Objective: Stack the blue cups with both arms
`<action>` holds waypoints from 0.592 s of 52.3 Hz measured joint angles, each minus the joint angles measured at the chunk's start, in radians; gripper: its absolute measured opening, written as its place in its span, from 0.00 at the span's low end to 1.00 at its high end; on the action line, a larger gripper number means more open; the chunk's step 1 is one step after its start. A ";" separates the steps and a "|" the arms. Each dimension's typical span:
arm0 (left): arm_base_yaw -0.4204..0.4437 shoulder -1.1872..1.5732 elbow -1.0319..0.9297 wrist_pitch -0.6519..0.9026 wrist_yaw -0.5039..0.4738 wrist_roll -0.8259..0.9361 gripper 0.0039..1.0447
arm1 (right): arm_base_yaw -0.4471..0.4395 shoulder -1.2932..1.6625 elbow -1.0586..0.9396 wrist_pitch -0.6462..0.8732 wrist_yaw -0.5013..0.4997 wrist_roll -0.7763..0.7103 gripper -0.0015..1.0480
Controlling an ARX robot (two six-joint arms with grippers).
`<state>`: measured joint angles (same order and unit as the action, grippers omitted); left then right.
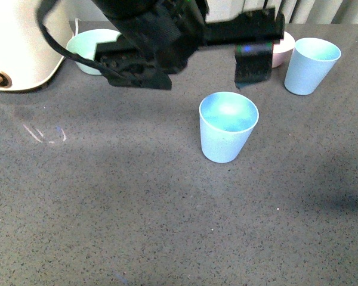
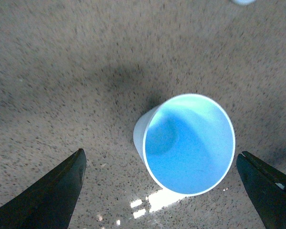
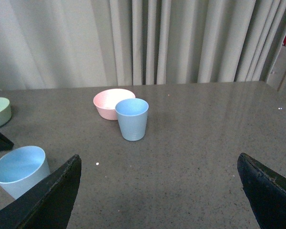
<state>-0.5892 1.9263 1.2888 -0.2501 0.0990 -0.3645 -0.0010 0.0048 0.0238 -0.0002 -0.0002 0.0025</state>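
Observation:
One blue cup (image 1: 228,127) stands upright mid-table. The second blue cup (image 1: 311,65) stands upright at the back right. My black left arm (image 1: 161,42) reaches in from the top left, above and behind the middle cup. In the left wrist view this cup (image 2: 188,143) lies just ahead of my open left gripper (image 2: 160,153), whose jaws stand wide on either side without touching it. My right gripper (image 3: 158,157) is open over bare table, well short of the far cup (image 3: 132,119). The middle cup (image 3: 20,169) sits off to that view's side.
A pink bowl (image 1: 283,47) sits right behind the far cup. A mint-green bowl (image 1: 92,47) is at the back left, beside a large white appliance (image 1: 18,42). Grey speckled table (image 1: 137,208) stretches toward the front edge. Curtains (image 3: 181,43) hang behind the table.

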 joint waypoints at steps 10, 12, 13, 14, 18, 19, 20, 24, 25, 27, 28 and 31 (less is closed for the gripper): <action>0.064 -0.164 -0.128 0.120 -0.005 0.008 0.92 | 0.000 0.000 0.000 0.000 0.000 0.000 0.91; 0.083 -0.200 -0.160 0.149 0.007 0.008 0.92 | 0.000 0.000 0.000 0.000 0.000 0.000 0.91; 0.090 -0.212 -0.171 0.160 0.010 0.008 0.92 | 0.000 0.000 0.000 0.000 0.000 0.000 0.91; 0.104 -0.237 -0.193 0.179 0.013 0.008 0.92 | 0.000 0.000 0.000 0.000 0.000 0.000 0.91; 0.180 -0.346 -0.293 0.257 0.039 0.011 0.92 | 0.000 0.000 0.000 0.000 0.000 0.000 0.91; 0.203 -0.374 -0.320 0.286 0.045 0.013 0.92 | 0.000 0.000 0.000 0.000 0.000 0.000 0.91; 0.217 -0.392 -0.337 0.299 0.053 0.015 0.92 | 0.000 0.000 0.000 0.000 0.000 0.000 0.91; 0.262 -0.436 -0.375 0.341 0.050 0.036 0.92 | 0.000 0.000 0.000 0.000 0.000 0.000 0.91; 0.277 -0.449 -0.385 0.352 0.048 0.043 0.92 | 0.000 0.000 0.000 0.000 0.000 0.000 0.91; 0.299 -0.467 -0.399 0.366 0.050 0.047 0.92 | 0.000 0.000 0.000 0.000 0.000 0.000 0.91; 0.315 -0.478 -0.406 0.374 0.055 0.047 0.92 | 0.000 0.000 0.000 0.000 0.000 0.000 0.91; 0.339 -0.496 -0.435 0.438 0.013 0.076 0.90 | 0.000 0.000 0.000 0.000 0.000 0.000 0.91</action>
<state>-0.2501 1.4307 0.8543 0.1879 0.1116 -0.2882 -0.0010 0.0048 0.0238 -0.0002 -0.0002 0.0025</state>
